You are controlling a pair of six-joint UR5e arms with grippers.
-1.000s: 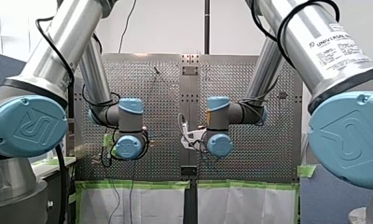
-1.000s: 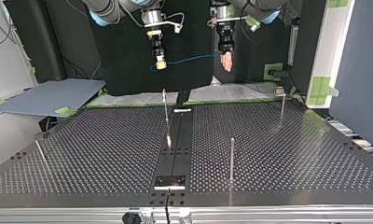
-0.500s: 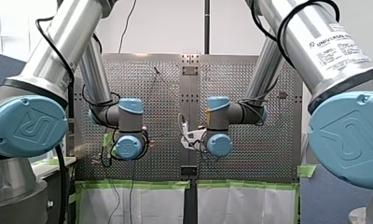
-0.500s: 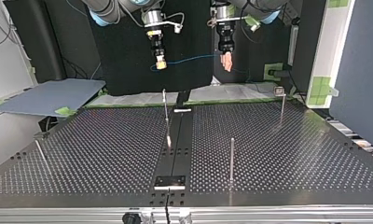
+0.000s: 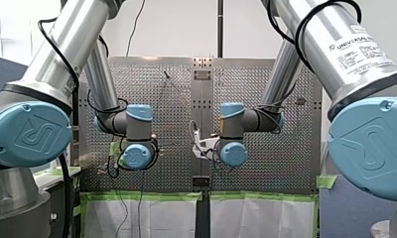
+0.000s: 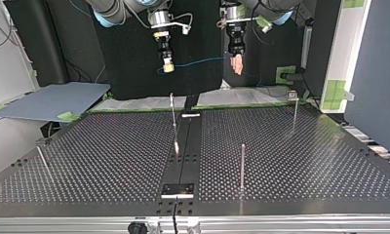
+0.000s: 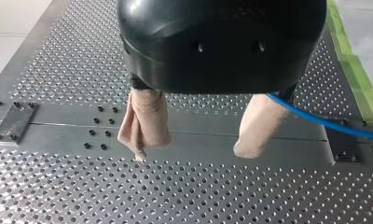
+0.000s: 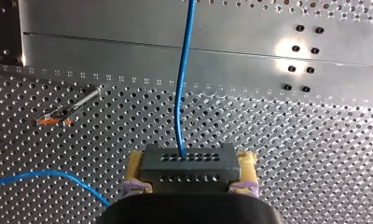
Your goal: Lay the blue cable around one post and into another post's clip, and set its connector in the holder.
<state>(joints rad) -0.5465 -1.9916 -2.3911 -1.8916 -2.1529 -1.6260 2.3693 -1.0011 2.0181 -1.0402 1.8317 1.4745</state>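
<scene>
Above the worktop [image 6: 110,161], right pincer [image 8: 190,175] clamps connector [image 8: 188,161]; left pincer [image 7: 191,151] gapes beside blue cable [image 8: 181,93]. Routing apparently unstarted; next, lower toward a post [image 6: 242,165].

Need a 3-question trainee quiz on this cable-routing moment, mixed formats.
1. True or false: the blue cable already loops around a post.
2. Which holds the connector? A) left gripper B) right gripper C) neither
3. Fill in: the left gripper's fingers stand ___.
Key: 1 false; 2 B; 3 open.
</scene>
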